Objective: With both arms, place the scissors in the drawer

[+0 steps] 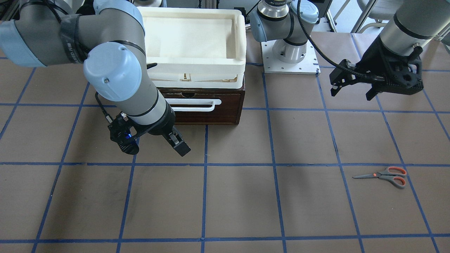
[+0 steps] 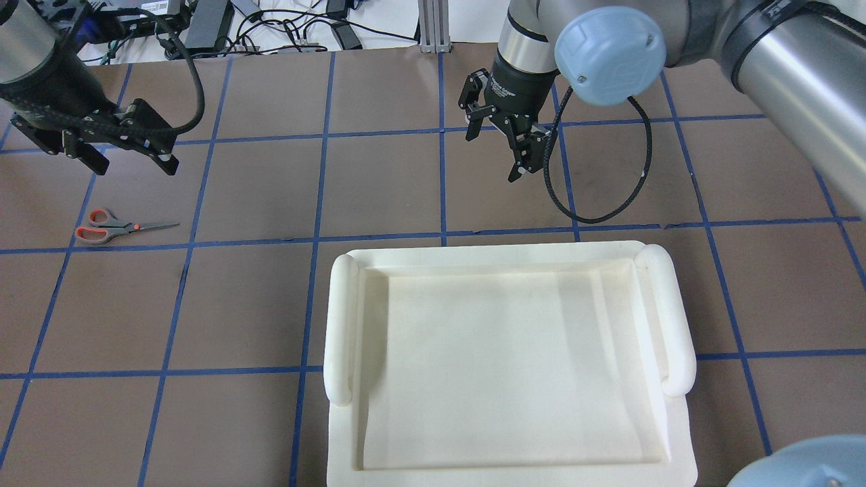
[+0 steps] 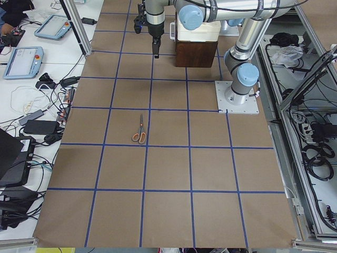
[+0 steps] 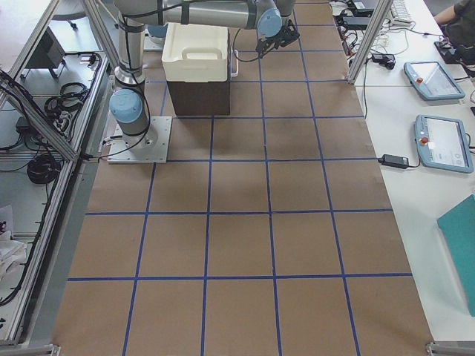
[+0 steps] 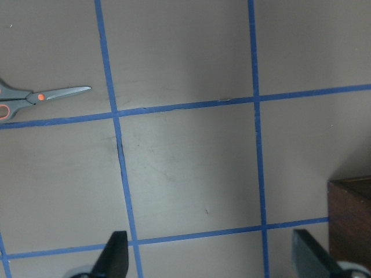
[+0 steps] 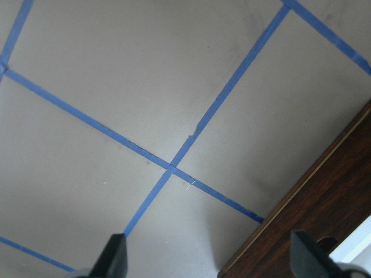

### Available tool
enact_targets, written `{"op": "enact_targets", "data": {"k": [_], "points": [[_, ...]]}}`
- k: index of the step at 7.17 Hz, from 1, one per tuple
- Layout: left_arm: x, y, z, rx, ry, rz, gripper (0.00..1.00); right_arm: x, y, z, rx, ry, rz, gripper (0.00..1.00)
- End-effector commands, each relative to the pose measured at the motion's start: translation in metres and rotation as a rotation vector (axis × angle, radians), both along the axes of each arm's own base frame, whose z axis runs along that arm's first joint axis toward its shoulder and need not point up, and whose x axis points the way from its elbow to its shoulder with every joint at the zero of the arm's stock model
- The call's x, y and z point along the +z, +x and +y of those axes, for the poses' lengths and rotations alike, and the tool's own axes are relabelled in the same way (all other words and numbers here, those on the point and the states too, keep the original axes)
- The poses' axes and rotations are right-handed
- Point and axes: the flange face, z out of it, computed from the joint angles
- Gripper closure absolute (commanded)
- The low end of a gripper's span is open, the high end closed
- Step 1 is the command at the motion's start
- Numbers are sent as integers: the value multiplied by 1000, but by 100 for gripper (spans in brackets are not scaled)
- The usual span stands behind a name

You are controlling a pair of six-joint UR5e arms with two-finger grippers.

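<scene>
Table (image 1: 239,196) is wearing a brown paper cover w/ a blue tape grid running edge to edge; the paper is showing scuffs in spots.

Scissors (image 1: 383,175) are lying flat on it, closed. In the overhead view they're sitting at 6 o'clock from the L gripper (image 2: 135,166), blades pointing to 3 o'clock, handles to 9. L gripper is hanging above the table, apart from them, fingers spread & gripping nothing.

R gripper (image 2: 497,152) is hanging over the table too, fingers released & wide. In the front-facing view it's sitting at approx 7 o'clock from the drawer (image 1: 230,105), near its front.

Drawer is sitting under the cream foam tray (image 1: 193,38), w/ its white bar handle (image 1: 193,104) facing the operators' side. Scissors are lying well apart from it, at approx 4 o'clock in that view. L arm's base plate (image 1: 290,59) is sitting at 3 o'clock of the tray.

Room: aluminium frame posts (image 3: 75,26) are standing along the table's long sides. White benches beyond are carrying teach pendants (image 4: 444,141). Cables (image 2: 291,27) are trailing past the table edge at 12 o'clock in the overhead view.
</scene>
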Motion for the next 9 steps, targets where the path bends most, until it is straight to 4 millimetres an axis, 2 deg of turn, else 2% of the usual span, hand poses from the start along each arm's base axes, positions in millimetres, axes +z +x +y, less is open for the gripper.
{"op": "enact_targets", "data": {"k": [1, 2, 3, 4, 6, 7, 8, 9], "points": [[-26, 86, 6, -239, 37, 45, 0, -40, 34, 9, -140, 87, 79, 0], [-40, 101, 3, -254, 49, 72, 0, -45, 33, 16, -137, 138, 108, 0], [-55, 108, -2, -324, 68, 85, 0, -41, 32, 23, -142, 173, 115, 0], [-70, 121, -7, -424, 80, 113, 0, -28, 27, 30, -148, 177, 114, 0], [-93, 170, -13, -408, 60, 118, 0, -31, 28, 33, -206, 210, 135, 0], [-109, 179, -20, -523, 55, 133, 0, -33, 28, 31, -267, 215, 145, 0], [-127, 185, -27, -710, 57, 168, 0, -36, 30, 27, -357, 222, 170, 0], [-142, 203, -35, -853, 98, 94, 0, -35, 32, 20, -453, 197, 167, 0]]}}
